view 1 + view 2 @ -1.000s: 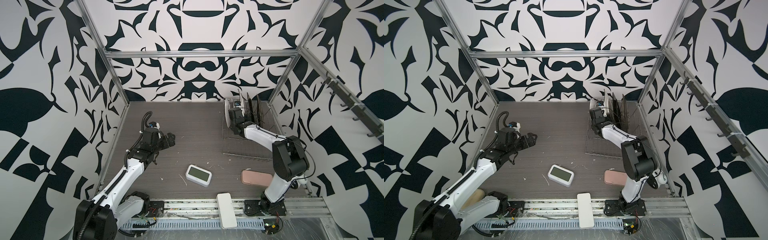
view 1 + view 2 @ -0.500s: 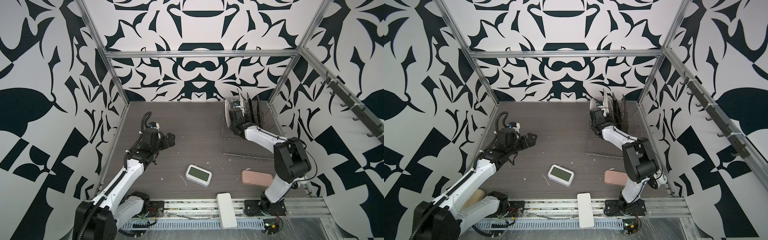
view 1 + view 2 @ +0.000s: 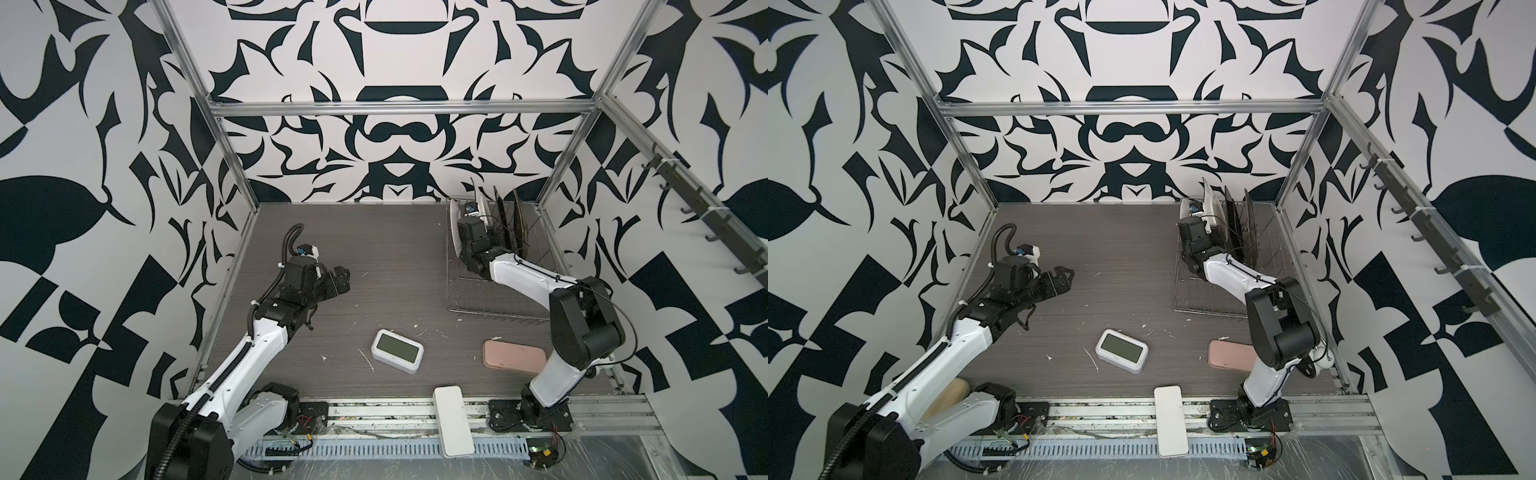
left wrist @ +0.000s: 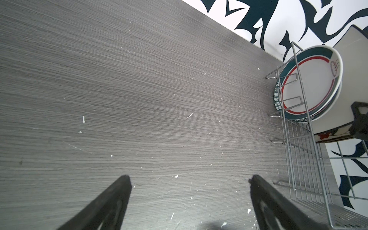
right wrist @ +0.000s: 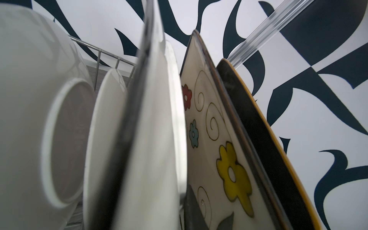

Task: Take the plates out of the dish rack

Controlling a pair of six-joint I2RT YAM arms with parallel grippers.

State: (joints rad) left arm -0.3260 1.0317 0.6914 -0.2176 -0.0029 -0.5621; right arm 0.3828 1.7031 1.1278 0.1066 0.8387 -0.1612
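No plate is out yet: the plates [image 3: 500, 220] all stand in the dish rack [image 3: 494, 309] at the counter's [image 3: 395, 257] far right, where the right pincer [image 5: 159, 179] clamps one white plate [image 5: 159, 109], and the left pincer [image 4: 190, 179] hangs open.

White walls [image 3: 399, 54] patterned with bold dark-blue shapes are enclosing a grey wood-grain tabletop [image 3: 395, 257] on three sides, silver metal bars [image 3: 399, 109] are framing the corners and running across at twelve o'clock, a rail of dark hooks [image 3: 706, 216] is hanging at three o'clock, and even light is falling throughout.
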